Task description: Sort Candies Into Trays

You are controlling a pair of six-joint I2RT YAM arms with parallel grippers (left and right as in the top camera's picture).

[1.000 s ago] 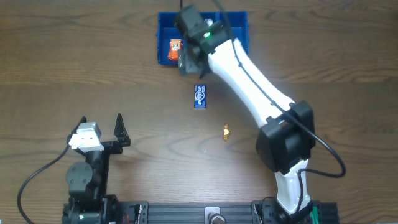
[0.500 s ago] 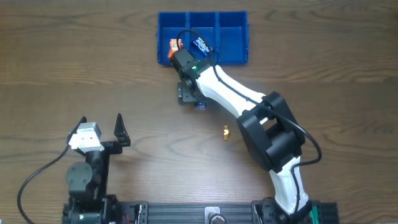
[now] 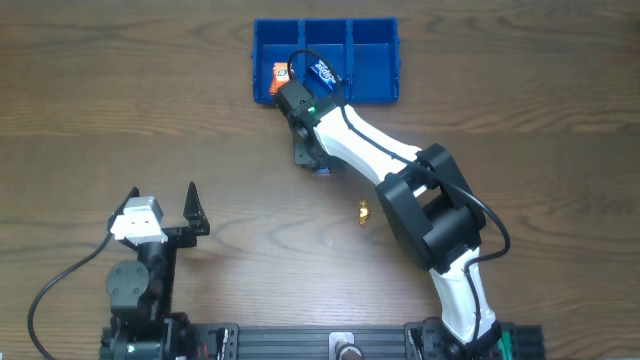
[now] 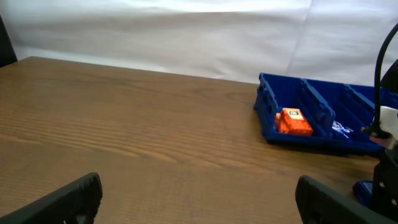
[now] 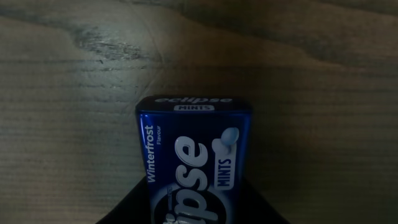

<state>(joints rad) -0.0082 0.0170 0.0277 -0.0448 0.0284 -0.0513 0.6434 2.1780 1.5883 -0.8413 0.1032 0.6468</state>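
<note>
Brown wood-grain desk (image 3: 540, 130) with a white wall behind it. A dark blue tin (image 5: 194, 163) lies flat on the desk, just in front of the tray's near wall. Its lid carries large white lettering and a small picture of white pellets, with smaller white print along one edge. The right gripper (image 3: 309, 154) is down at the tin, which sits right up against its wrist camera. The gripper is clamped on the tin.

From above, a sliver of the tin (image 3: 321, 169) shows under the gripper. The blue tray (image 3: 325, 23) has three compartments side by side. An orange candy (image 3: 282, 73) with a small white label lies in the left one. A blue packet (image 3: 325, 70) with white print lies in the middle one. A gold candy (image 3: 364, 211) sits alone on the desk, well apart from the tray, nearer the arm bases.

The left gripper (image 3: 163, 192) rests near its base with its fingers wide apart and nothing between them.

One second ago the right arm was raised over the tray and the tin lay uncovered on the desk. Half a second ago the gripper had already dropped to the tin, and it has barely shifted since. The left arm has not moved.
</note>
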